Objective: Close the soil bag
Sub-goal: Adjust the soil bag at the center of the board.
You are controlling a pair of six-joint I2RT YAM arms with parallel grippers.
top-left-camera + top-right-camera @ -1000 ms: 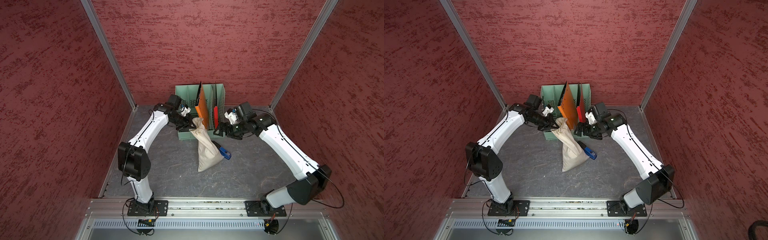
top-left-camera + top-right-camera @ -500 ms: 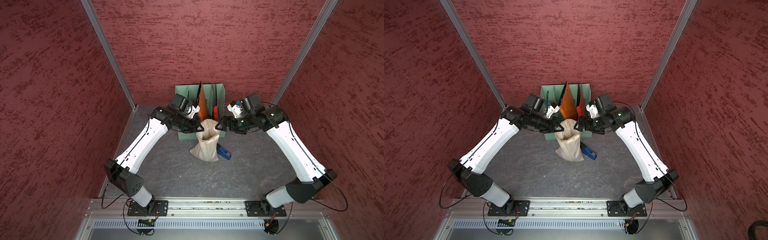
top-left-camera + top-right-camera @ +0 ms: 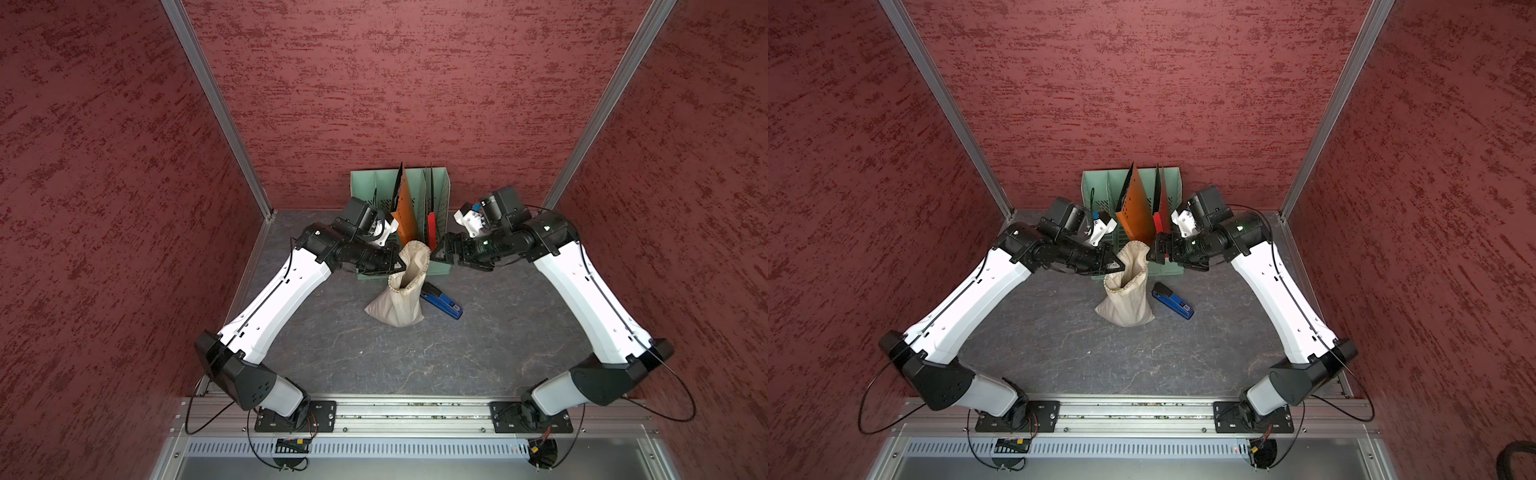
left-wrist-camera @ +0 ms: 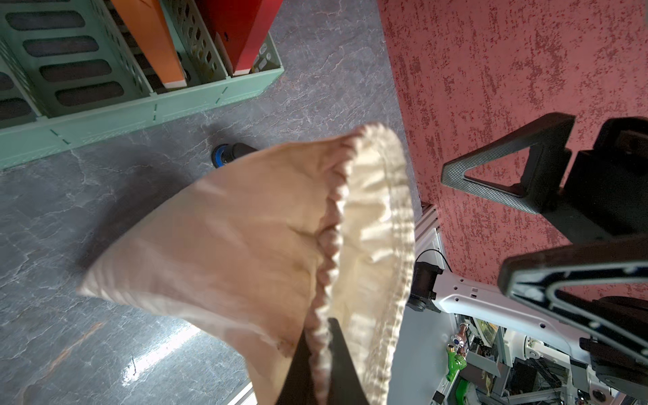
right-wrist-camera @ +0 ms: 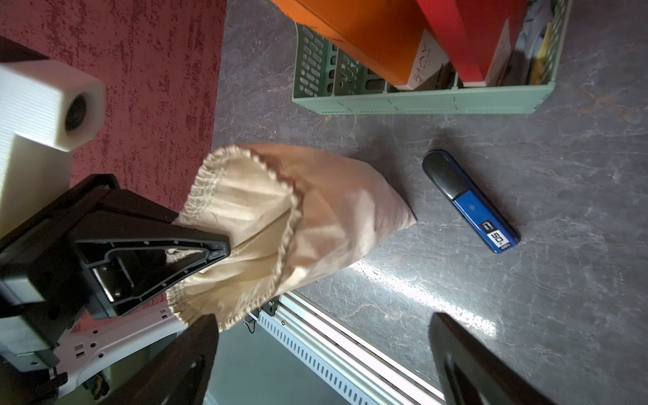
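The soil bag (image 3: 401,299) stood near the middle of the grey table (image 3: 374,365), just in front of the green file rack (image 3: 365,185) at the far wall; its lumpy bottom rested on the table and its neck was lifted upward, leaning a little toward the rack; the mouth was wide, not gathered, as both top views showed (image 3: 1127,303).

The left gripper (image 3: 398,266) came from the left side and its jaws were pressed together on the left rim of the mouth; in the left wrist view the two dark fingers (image 4: 301,364) pinched the ruffled hem of the bag (image 4: 228,245) between them; the right wrist view showed the same grip (image 5: 210,249) from the opposite side.

The right gripper (image 3: 436,253) was at the right of the mouth, at the height of the far rim, with its jaws spread wide and nothing between them; in the left wrist view it (image 4: 484,228) was just beside the rim, with a small gap; whether it touched the cloth somewhere I could not tell.

A blue stapler (image 3: 442,301) lay flat on the table, just right of the bag; an orange folder (image 3: 405,216) and a red folder (image 3: 432,224) stood in the rack.
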